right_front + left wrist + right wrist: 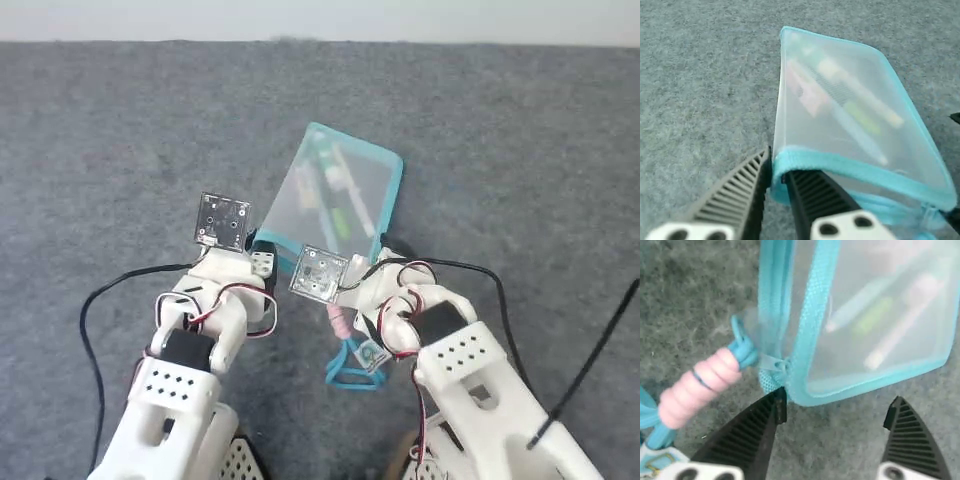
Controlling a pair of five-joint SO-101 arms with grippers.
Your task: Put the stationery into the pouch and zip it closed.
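Observation:
A translucent pouch (340,190) with teal trim rests its far end on the grey carpet, its near edge held up, with pens and a green marker (860,112) inside it. My left gripper (777,180) is shut on the pouch's near teal corner (790,160); from above this gripper (262,250) sits at the pouch's near left corner. My right gripper (840,401) stands open at the pouch's other near corner (805,390), touching nothing. The zipper slider (771,362) sits at that corner, and a pink bead pull (700,385) trails from it on a teal cord.
A teal strap loop with a small tag (358,365) lies on the carpet (120,150) between the two arms, on the near side of the pink beads (340,322). Black cables (500,300) run beside each arm. Bare carpet spreads around the pouch.

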